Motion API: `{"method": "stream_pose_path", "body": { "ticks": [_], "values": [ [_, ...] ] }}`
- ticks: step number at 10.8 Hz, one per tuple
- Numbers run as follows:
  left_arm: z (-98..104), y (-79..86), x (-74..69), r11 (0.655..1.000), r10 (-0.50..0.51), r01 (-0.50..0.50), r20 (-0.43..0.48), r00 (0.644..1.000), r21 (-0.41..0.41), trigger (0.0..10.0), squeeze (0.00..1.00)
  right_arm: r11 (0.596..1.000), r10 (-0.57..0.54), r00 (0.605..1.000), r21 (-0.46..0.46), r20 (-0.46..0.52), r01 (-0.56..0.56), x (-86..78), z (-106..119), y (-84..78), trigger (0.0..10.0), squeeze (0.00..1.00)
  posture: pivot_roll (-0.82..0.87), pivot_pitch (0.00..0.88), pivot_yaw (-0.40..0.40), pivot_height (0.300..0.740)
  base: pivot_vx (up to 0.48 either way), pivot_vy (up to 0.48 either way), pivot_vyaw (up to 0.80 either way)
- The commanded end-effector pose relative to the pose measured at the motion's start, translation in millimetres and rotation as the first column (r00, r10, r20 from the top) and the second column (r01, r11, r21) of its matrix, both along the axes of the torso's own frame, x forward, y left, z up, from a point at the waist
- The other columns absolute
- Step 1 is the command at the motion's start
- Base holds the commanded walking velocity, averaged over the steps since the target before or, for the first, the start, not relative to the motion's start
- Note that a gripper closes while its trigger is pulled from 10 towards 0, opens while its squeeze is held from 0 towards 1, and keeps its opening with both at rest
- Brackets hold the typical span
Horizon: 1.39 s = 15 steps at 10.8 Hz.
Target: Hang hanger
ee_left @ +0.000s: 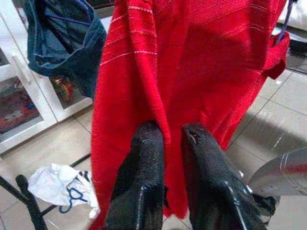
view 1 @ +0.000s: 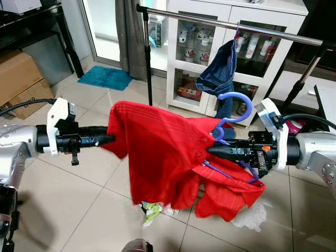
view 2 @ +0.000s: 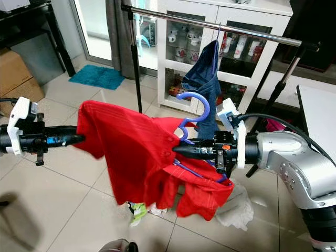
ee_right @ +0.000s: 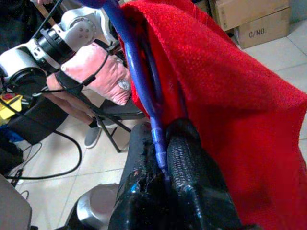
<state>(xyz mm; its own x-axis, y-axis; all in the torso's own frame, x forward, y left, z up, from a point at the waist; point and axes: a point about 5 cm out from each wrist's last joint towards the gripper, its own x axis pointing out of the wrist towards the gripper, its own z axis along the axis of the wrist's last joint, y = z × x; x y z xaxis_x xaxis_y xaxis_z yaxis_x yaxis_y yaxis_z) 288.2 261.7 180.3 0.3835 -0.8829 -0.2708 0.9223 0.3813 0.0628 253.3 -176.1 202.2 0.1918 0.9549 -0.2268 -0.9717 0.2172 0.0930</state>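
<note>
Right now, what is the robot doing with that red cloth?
The robot holds a red shirt on a purple hanger in front of a clothes rail. The right gripper is shut on the hanger near its neck, and the left gripper is still open around the shirt's far edge. The hook is not yet on the rail, where a blue garment already hangs.

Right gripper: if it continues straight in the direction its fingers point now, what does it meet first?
The right gripper, shut on the blue hanger, points toward the robot's left. Straight on it would push first into the red shirt draped there, and probably the left gripper beyond it, though depth is unclear.
</note>
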Motion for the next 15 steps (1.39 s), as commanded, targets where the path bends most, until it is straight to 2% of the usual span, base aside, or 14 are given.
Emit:
{"method": "stream_pose_path", "body": {
  "ticks": [1, 3, 4, 5, 6, 9, 12, 14, 15],
  "values": [
    [3, 4.2, 0.2, 1.000, 0.024, -0.024, 0.012, 1.000, -0.007, 0.0, 0.00, 0.999, 0.009, 0.998, 0.030, 0.058, -0.011, -0.5, 11, -1.5, 10.0, 0.00, 0.01, 0.000, 0.052, 0.740, 0.000, 0.000, 0.00],
    [2, 5.3, 2.0, 0.998, 0.058, -0.058, 0.031, 0.998, -0.007, 0.0, 0.00, 0.999, 0.011, 0.998, 0.034, 0.058, -0.013, -0.5, 11, -0.7, 10.0, 0.00, 0.01, 0.000, 0.051, 0.740, 0.000, 0.000, 0.00],
    [4, 8.6, 8.0, 0.993, 0.122, -0.121, 0.087, 0.989, -0.019, 0.0, 0.00, 0.999, 0.011, 0.998, 0.037, 0.057, -0.013, -1.1, 11, -0.4, 10.0, 0.00, 0.01, 0.000, 0.053, 0.740, 0.000, 0.000, 0.00],
    [5, 10.2, 10.2, 0.989, 0.148, -0.147, 0.105, 0.983, -0.020, 0.0, 0.00, 0.999, 0.010, 0.998, 0.037, 0.057, -0.013, -1.3, 10, -0.4, 10.0, 0.00, 0.01, 0.000, 0.054, 0.740, 0.000, 0.000, 0.00],
    [12, 15.7, 16.7, 0.971, 0.237, -0.229, 0.164, 0.958, -0.068, 0.0, 0.00, 0.999, 0.002, 0.998, 0.040, 0.057, -0.004, -2.0, 9, -0.5, 10.0, 0.00, 0.01, 0.000, 0.060, 0.740, 0.000, 0.000, 0.00],
    [15, 24.4, 19.5, 0.948, 0.315, -0.300, 0.196, 0.929, -0.103, 0.0, 0.00, 0.999, -0.017, 0.998, 0.039, 0.055, 0.015, -2.8, 8, -2.0, 10.0, 0.00, 0.01, 0.000, 0.068, 0.740, 0.000, 0.000, 0.00],
    [11, 42.3, 17.9, 0.899, 0.437, -0.422, 0.217, 0.873, -0.114, 0.0, 0.00, 0.998, -0.058, 0.997, 0.039, 0.050, 0.056, -2.4, 6, -5.9, 10.0, 0.00, 0.01, 0.000, 0.070, 0.740, 0.000, 0.000, 0.00],
    [6, 58.5, 13.1, 0.844, 0.535, -0.526, 0.223, 0.815, -0.101, 0.0, 0.00, 0.992, -0.122, 0.990, 0.042, 0.069, 0.120, 3.0, 7, -10.1, 10.0, 0.00, 0.01, 0.000, 0.072, 0.740, 0.000, 0.000, 0.00],
    [3, 62.5, 11.7, 0.828, 0.558, -0.553, 0.224, 0.799, -0.091, 0.0, 0.00, 0.990, -0.140, 0.987, 0.043, 0.076, 0.137, 4.9, 7, -11.2, 10.0, 0.00, 0.01, 0.000, 0.071, 0.740, 0.000, 0.000, 0.00]
  ]
}}
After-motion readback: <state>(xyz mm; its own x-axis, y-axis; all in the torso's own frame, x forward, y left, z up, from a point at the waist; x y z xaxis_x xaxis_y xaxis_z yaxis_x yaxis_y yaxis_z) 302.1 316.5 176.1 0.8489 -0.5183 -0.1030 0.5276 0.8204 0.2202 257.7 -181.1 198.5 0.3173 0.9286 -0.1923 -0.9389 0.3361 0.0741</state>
